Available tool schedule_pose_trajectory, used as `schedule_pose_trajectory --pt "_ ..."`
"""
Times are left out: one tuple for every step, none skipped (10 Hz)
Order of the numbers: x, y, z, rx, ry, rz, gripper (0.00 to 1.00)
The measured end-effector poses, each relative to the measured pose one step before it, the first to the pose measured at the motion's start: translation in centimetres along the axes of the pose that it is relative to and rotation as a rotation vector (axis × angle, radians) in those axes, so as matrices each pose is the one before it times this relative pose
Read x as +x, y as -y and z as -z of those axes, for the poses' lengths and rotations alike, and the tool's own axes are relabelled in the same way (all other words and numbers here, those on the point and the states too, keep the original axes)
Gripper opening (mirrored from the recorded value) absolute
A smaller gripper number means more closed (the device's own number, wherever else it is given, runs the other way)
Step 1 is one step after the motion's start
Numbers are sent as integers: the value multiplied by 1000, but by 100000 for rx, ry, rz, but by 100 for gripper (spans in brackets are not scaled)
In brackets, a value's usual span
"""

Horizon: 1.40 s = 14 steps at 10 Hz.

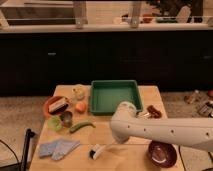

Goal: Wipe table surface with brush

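The table surface (125,157) is a light tan wooden top. The brush (99,149) has a white handle and a dark head, and lies low over the table's front middle with the head pointing left. Its handle runs up to the right into my gripper (114,143), which sits under the bent end of my white arm (150,131) and is shut on the handle. The arm reaches in from the right and hides most of the gripper.
A green tray (114,82) stands at the back middle. A green chilli (81,126), pale blue cloth (59,148), green cup (54,123), metal cup (66,118), orange (80,106) and red dish (55,104) lie left. A dark red bowl (161,152) sits front right.
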Motion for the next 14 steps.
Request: schedule_pose_trajectory --pt "701 -249 -392 -1471 -1315 -1459 0" --pt "1066 -52 -421 -1172 -1998 -2018 0" --pt "1143 53 -358 -735 -1389 -2797 0" --pt "579 265 -134 -90 -868 -1448 0" --pt "726 649 -142 -164 -705 -2446 0" --pt "712 756 -192 34 -374 -1996 0" --pt "298 671 -268 -35 331 -1037 0" --pt "-116 556 -359 -137 634 -17 0" --pt "-755 592 -459 -241 1114 780 0" --pt "-688 260 -204 -44 731 1019 0" --pt "-1096 480 -156 622 986 1716 0" --pt "-1047 330 -29 421 1042 1702 0" --pt "-1620 113 103 602 2038 3007 0" --pt "-778 -131 125 548 1202 2346 0"
